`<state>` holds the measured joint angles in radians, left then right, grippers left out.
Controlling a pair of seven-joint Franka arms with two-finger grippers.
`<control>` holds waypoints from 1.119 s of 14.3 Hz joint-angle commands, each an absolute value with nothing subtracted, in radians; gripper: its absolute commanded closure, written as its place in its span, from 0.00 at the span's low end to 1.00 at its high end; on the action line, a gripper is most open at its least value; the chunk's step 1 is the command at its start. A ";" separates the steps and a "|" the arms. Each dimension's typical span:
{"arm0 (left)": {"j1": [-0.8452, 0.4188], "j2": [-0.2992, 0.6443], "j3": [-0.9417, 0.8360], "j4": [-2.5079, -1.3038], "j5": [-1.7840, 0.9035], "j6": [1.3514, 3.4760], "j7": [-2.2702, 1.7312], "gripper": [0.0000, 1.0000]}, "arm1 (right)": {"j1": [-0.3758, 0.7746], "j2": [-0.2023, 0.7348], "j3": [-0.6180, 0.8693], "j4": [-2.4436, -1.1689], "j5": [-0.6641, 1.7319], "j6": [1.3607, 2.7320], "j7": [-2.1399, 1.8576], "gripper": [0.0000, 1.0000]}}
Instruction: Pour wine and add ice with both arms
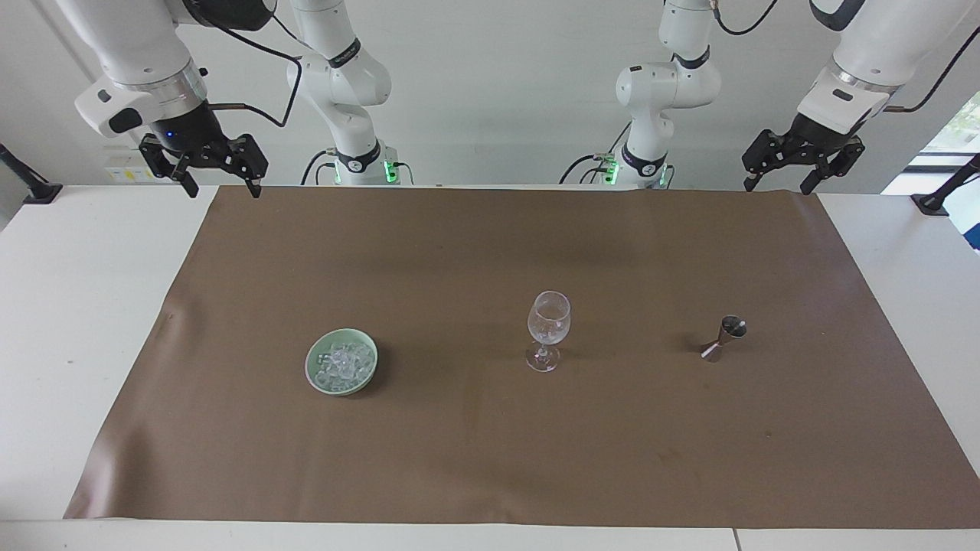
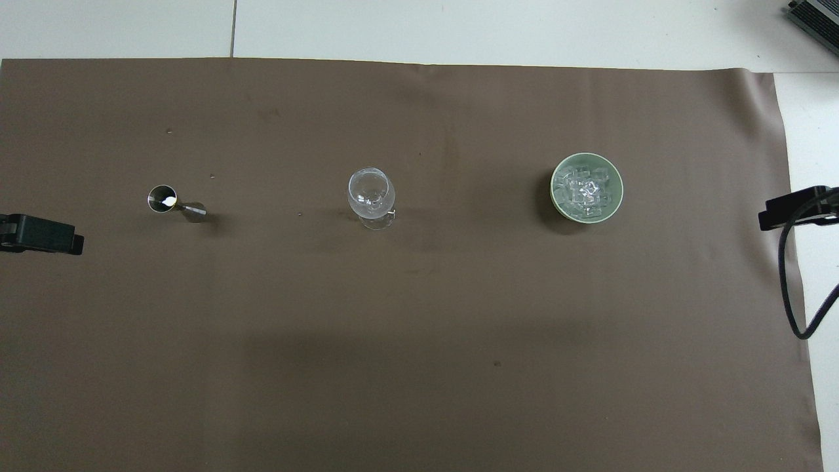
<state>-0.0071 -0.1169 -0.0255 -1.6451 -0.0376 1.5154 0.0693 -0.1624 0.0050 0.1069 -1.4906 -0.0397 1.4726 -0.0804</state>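
ice (image 1: pixel 346 363) sitting heaped in green bowl (image 1: pixel 315 376) toward right arm's end of desk | likely slippery, light, hard: pinching single chunks | wine glass (image 1: pixel 548 325) fragile, taking stem | left pincer (image 1: pixel 801 174), right pincer (image 1: pixel 220 180) hanging wide, empty

Wall: a plain white wall (image 1: pixel 498 92) is running along the robots' end of the table.
Table: a white table (image 1: pixel 84 321) is carrying a brown mat (image 1: pixel 459 252).
Window: a window (image 1: pixel 953 130) is letting daylight in at the left arm's end.
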 commanded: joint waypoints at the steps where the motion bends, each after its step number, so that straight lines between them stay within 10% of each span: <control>1: 0.005 -0.129 -0.031 -1.654 -0.052 1.526 0.097 0.00 | -0.166 -0.014 0.109 -1.513 -0.023 1.479 -0.067 0.00; 16: 0.038 -0.133 -0.026 -1.666 -0.078 1.511 -0.089 0.00 | -0.166 -0.014 0.109 -1.513 -0.023 1.479 -0.067 0.00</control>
<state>0.0093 -0.1169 -0.0240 -1.6464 -0.0449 1.5145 -0.0276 -0.1625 0.0050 0.1069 -1.4906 -0.0397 1.4726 -0.0804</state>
